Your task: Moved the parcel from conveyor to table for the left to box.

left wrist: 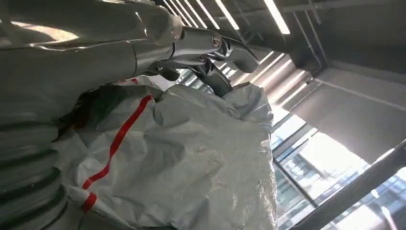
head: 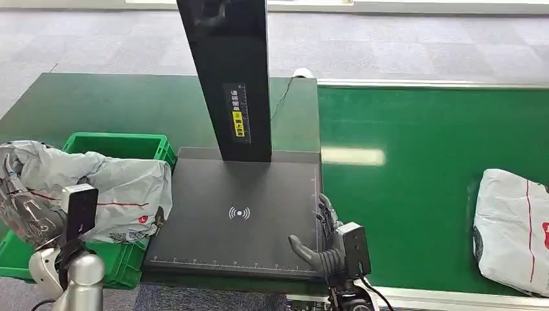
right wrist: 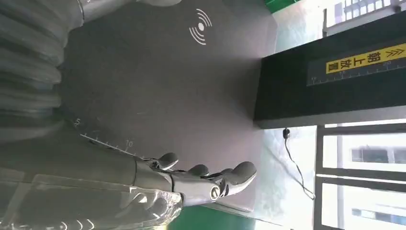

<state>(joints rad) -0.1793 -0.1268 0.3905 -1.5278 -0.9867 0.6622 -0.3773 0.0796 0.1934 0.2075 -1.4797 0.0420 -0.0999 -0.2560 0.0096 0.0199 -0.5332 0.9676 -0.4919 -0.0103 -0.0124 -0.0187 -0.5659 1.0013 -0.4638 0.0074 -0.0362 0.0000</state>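
Nearest the robot, the left hand point(head: 29, 214) grips a crumpled grey plastic mailer with a red stripe point(head: 110, 188), its fingers point(left wrist: 230, 50) curled over the top fold, and holds it above the green plastic crate point(head: 139, 146) at the left of the dark table. The right hand point(head: 320, 249) hovers empty at the front right corner of the flat black scanning plate point(head: 239, 220), fingers point(right wrist: 210, 179) apart and only loosely bent, holding nothing.

Farther out, to the right across the green conveyor belt point(head: 401, 194), lies a second grey plastic parcel with red markings point(head: 515, 230), flat on the belt and partly cut off by the picture's edge. Its long axis appears to run away from the robot, along the belt's width. It lies well apart from the right hand, to that hand's right, and the right hand is clearly the nearer one, so that reach seems the next call. Behind the plate rises the black scanner post point(head: 226, 78).
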